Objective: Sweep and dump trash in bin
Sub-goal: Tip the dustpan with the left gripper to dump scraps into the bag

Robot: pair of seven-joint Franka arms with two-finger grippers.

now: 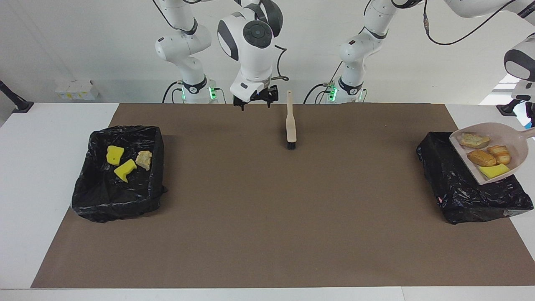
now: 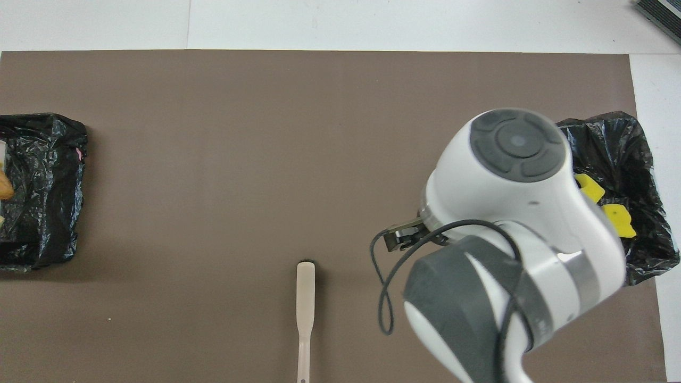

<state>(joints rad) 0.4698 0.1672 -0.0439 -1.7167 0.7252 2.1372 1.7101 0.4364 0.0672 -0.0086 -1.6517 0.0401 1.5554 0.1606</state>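
My left gripper (image 1: 531, 121), at the view's edge, is shut on the handle of the beige dustpan (image 1: 508, 138) and holds it tilted over the black-lined bin (image 1: 464, 196) at the left arm's end. In the pan lie trash pieces: a bread chunk (image 1: 474, 140), two tan-orange pastries (image 1: 481, 158) and a yellow sponge (image 1: 494, 170). The bin (image 1: 119, 200) at the right arm's end holds two yellow sponge chunks (image 1: 114, 154) and a tan piece (image 1: 144, 159). My right gripper (image 1: 256, 102) hangs open and empty high over the mat, beside the brush (image 1: 291, 125).
The brush (image 2: 305, 314) lies flat on the brown mat (image 1: 267, 217), bristles pointing away from the robots. White table (image 1: 37, 167) borders the mat. The right arm's wrist (image 2: 511, 223) covers part of its bin (image 2: 633, 159) from above.
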